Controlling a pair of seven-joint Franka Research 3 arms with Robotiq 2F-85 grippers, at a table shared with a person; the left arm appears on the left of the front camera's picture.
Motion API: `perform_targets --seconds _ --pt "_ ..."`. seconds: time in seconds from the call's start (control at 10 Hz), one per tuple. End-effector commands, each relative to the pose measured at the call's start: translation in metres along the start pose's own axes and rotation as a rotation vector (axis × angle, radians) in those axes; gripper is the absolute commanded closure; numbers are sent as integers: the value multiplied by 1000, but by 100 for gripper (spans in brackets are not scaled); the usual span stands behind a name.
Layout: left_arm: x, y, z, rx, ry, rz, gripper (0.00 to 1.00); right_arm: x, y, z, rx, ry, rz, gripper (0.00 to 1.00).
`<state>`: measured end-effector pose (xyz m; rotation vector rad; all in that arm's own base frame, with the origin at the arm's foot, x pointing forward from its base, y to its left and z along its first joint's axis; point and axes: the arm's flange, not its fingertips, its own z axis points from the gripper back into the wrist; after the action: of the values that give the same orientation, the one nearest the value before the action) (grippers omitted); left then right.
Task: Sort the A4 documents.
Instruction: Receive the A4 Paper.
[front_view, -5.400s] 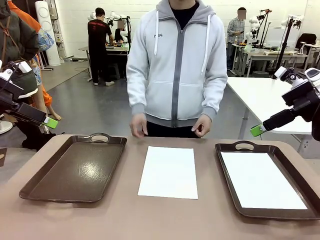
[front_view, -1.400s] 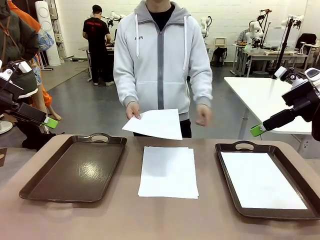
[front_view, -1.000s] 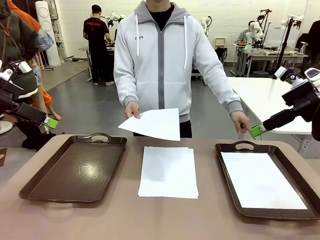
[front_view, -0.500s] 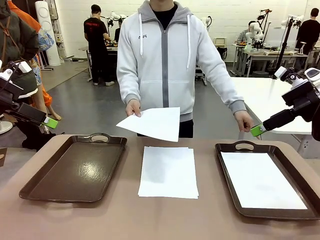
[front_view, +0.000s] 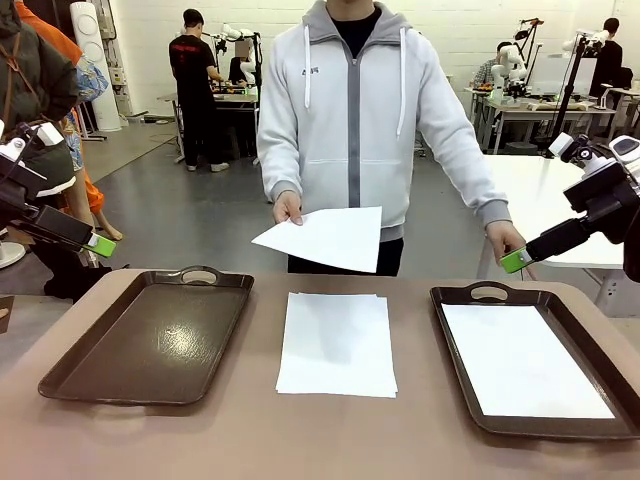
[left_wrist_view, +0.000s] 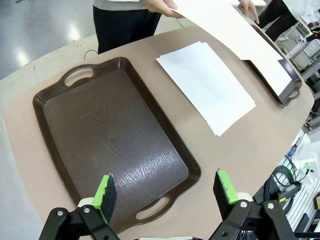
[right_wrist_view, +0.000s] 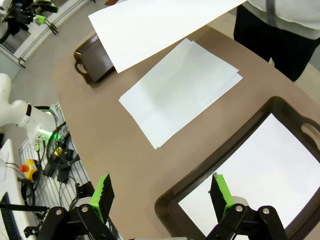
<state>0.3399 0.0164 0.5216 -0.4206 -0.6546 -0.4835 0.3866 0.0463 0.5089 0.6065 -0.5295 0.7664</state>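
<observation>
Paper sits in the middle in a slightly fanned stack, between the empty left tray and the right tray, where one sheet lies flat. Both arms hang raised at the sides, the left gripper above the left tray, the right gripper above the right tray's corner, each with jaws spread and nothing between. Farther off, a person's hand holds a loose sheet out over the stack; the other hand is by the far end of the right tray. Taking the offered sheet well likely means closing on its free edge only, flat and gently, without creasing.
</observation>
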Motion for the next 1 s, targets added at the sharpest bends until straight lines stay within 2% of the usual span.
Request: perform_targets --seconds 0.0,0.1,0.3,0.5,0.7,0.9 --pt "0 1 0 -12 -4 3 0 1 1 -2 4 2 5 0" --pt "0 1 0 -12 -4 3 0 0 0 0 0 0 0 0" --pt "0 1 0 -12 -4 3 0 11 -35 -33 125 -34 -157 0" --pt "0 1 0 -12 -4 3 0 30 -52 -69 243 -62 -239 0" --pt "0 1 0 -12 -4 3 0 48 -68 -92 422 -165 -365 0" --pt "0 1 0 -12 -4 3 0 58 -85 -111 537 -293 -497 0"
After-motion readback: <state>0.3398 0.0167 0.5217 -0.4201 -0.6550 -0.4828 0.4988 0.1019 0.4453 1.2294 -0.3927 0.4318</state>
